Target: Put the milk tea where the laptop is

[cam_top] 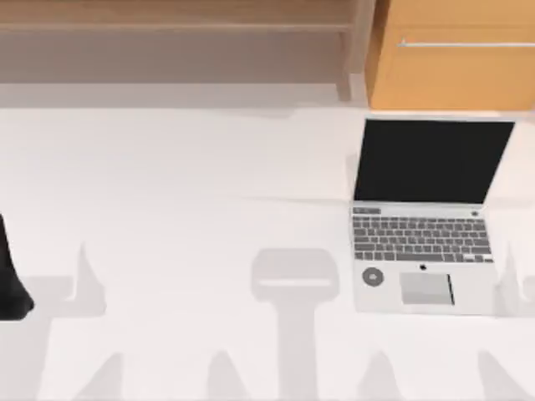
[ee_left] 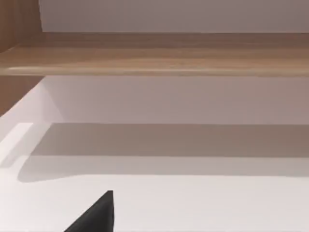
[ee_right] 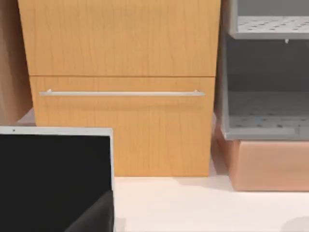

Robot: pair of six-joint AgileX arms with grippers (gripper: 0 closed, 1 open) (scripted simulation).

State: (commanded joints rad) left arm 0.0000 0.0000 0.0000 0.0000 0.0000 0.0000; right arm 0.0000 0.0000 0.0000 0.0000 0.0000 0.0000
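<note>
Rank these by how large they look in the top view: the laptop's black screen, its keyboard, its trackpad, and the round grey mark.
1. black screen
2. keyboard
3. trackpad
4. round grey mark

All belong to the laptop, at the table's right.

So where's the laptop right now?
The laptop sits open on the table's right side in the top view, screen up, just in front of the wooden drawer cabinet.
</note>
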